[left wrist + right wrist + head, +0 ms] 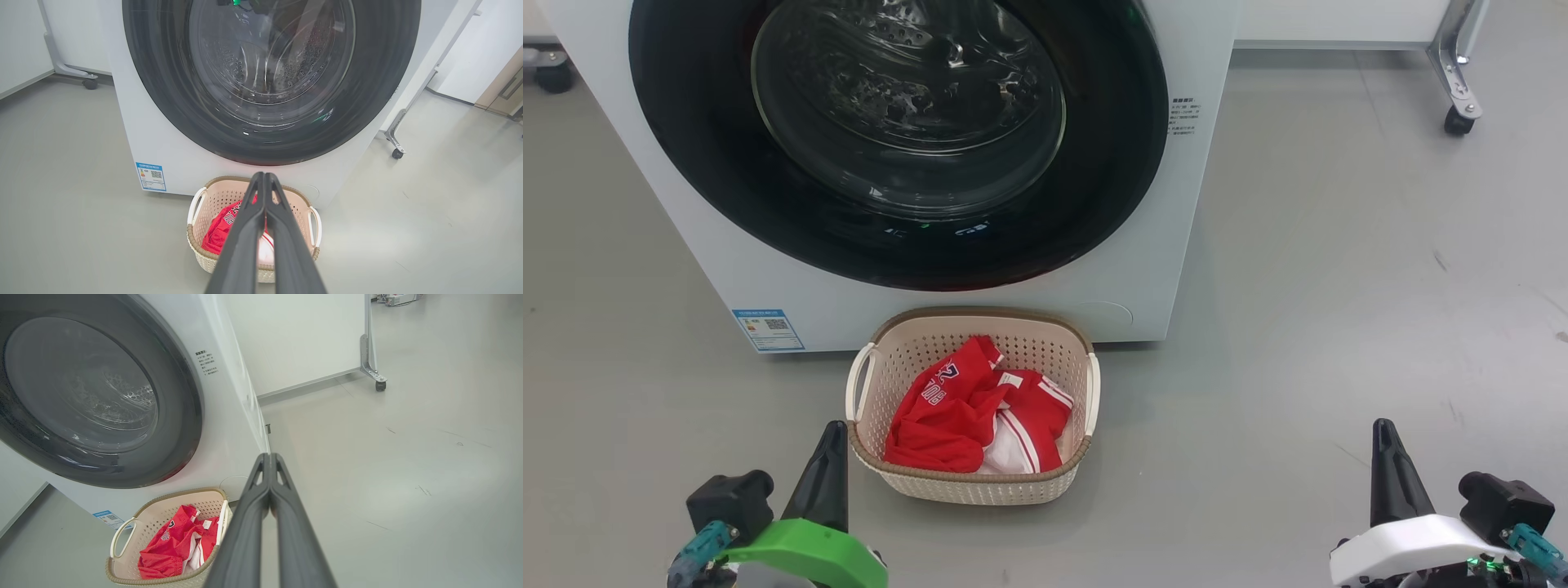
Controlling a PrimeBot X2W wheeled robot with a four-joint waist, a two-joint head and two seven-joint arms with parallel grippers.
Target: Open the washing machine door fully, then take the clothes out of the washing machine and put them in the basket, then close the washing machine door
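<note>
Now my left pincer (pixel 833 431) and right pincer (pixel 1382 426) are fully closed, holding nothing; the soft red-and-white clothes (pixel 964 408) lie in the cream perforated plastic basket (pixel 980 314) before the white washing machine (pixel 1192 245).

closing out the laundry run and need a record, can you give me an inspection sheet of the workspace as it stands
surface: grey floor, a few faint scuffs
job's things: washing machine door shut flush on the white washing machine; red and white clothes lie in the cream basket, which stands on the floor just in front of the machine
clutter: nothing seen
grippers: left claw shut and empty, low beside the basket; right claw shut and empty, over the floor to the right
cables: nothing seen near the work; a small pale item lies far off, too small to tell
surroundings: white panels on metal legs with castors
</note>
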